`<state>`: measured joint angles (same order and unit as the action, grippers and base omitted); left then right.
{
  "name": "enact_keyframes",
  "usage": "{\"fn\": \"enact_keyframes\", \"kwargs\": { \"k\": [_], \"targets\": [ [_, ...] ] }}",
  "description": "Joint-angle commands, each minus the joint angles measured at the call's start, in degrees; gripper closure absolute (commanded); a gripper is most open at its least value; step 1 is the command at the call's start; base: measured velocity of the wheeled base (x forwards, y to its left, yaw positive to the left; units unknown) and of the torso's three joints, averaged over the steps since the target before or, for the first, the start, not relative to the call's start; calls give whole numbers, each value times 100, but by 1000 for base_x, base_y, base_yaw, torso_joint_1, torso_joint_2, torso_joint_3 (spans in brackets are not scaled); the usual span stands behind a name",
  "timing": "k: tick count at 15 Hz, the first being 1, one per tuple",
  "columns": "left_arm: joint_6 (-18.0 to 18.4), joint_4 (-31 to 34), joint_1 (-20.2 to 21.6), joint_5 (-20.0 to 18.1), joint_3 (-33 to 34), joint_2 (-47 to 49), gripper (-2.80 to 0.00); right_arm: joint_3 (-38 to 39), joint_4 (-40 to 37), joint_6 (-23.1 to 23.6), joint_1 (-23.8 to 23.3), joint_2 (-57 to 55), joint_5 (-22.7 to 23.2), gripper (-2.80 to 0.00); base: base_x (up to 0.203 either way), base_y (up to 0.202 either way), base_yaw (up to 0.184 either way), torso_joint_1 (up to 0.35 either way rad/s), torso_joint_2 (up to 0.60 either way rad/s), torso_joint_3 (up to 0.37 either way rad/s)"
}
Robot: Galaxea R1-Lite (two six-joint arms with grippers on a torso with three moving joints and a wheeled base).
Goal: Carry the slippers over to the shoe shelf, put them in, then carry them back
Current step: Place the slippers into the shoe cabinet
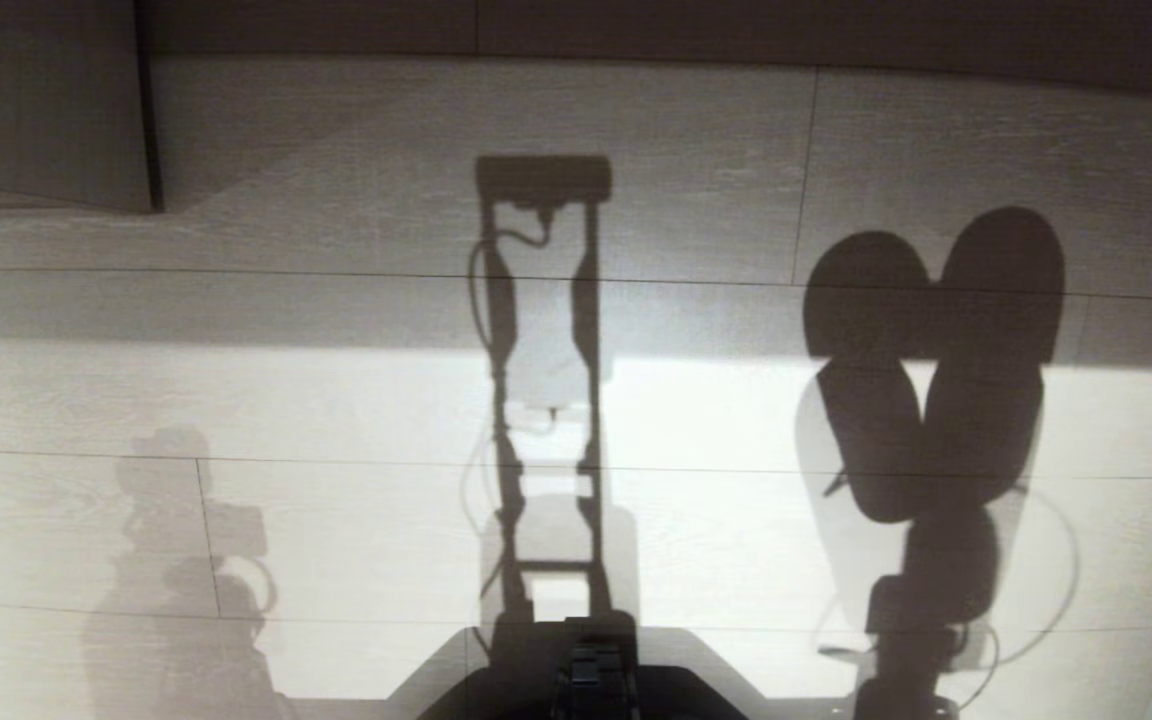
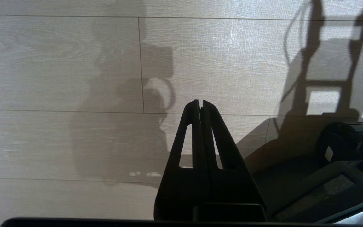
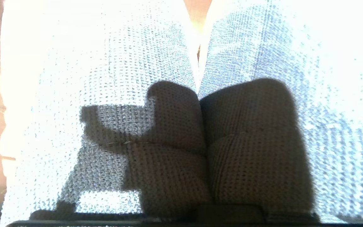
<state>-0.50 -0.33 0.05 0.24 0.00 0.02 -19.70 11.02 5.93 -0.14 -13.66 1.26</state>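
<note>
The slippers [image 3: 156, 53] fill the right wrist view side by side, close up, as pale blue-grey mesh in strong light with dark shadowed patches [image 3: 250, 142] low down. My right gripper's fingers are hidden behind them. The arm itself is outside the head view, but its shadow [image 1: 936, 330] on the floor shows two rounded soles held up on an arm. My left gripper [image 2: 201, 102] hangs shut and empty over the floor, next to my base. The shoe shelf is out of view.
Pale wood-grain floor planks [image 1: 336, 400] lie ahead, half in bright light. A darker wood-grain panel corner [image 1: 36, 100] stands at the far left and a dark wall edge runs along the back. My base [image 1: 586, 680] and my mast's shadow sit in the middle.
</note>
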Motion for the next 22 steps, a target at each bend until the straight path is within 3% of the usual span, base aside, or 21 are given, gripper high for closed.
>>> {"fn": "enact_keyframes", "kwargs": {
  "k": [1,5,9,13,22],
  "targets": [
    [-3,-2,-5,2,0,-2,0,151,-171,31,-10,572,29,0,0,0,0,0,0,0],
    [-3,7,-5,2,0,-11,0,836,-849,31,11,1381,189,0,0,0,0,0,0,0],
    [-3,7,3,2,0,-11,0,1978,-486,-48,14,1341,162,0,0,0,0,0,0,0],
    [6,7,4,-7,0,-2,0,1978,-1084,-110,14,1345,-65,0,0,0,0,0,0,0],
    [6,7,4,-7,0,-2,0,1978,-1075,-119,14,1340,-56,0,0,0,0,0,0,0]
  ]
}}
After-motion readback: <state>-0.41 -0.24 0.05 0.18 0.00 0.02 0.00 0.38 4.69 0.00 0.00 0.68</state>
